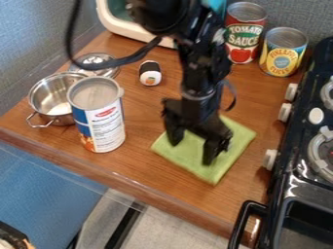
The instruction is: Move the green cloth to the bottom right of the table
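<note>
Green cloth [191,159] lies on the table [250,180], below our end effector [193,151], whose fingers stand spread; we should pinch one small fold firmly, then slide it softly, without scraping the wood.

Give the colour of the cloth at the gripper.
Light green; the cloth shows best in the camera view.

Wooden table [141,131] with green cloth [189,156], pot [44,95], lid [98,59], canister [102,121], toy [150,74], two cans [245,31], container [120,26]
</note>
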### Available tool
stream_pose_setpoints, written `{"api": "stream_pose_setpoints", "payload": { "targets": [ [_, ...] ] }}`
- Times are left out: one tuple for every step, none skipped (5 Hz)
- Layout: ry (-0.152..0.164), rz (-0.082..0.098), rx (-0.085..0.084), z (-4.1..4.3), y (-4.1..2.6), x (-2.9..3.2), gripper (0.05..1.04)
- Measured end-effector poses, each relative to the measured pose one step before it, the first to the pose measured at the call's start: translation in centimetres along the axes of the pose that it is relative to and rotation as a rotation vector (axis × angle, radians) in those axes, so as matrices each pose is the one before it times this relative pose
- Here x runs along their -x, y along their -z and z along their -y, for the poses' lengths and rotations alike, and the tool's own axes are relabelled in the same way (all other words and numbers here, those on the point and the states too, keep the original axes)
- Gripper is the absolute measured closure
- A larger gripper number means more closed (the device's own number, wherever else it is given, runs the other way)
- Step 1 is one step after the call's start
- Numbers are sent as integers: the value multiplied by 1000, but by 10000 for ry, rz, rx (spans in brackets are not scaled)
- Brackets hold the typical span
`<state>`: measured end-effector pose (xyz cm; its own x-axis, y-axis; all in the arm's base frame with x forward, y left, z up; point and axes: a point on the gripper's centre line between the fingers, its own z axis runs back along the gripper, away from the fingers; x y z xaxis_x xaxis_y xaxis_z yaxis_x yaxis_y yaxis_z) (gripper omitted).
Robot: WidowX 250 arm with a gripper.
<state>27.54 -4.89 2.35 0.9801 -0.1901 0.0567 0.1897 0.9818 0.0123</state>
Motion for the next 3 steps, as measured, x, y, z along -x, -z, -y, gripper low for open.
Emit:
{"api": "stream_pose_setpoints", "payload": {
  "targets": [
    [-129, -168, 213, 319, -72, 2353, 85],
    [33, -91, 51, 76, 200, 1163, 85],
    [56, 62, 22, 38, -225, -387, 85]
  ]
}}
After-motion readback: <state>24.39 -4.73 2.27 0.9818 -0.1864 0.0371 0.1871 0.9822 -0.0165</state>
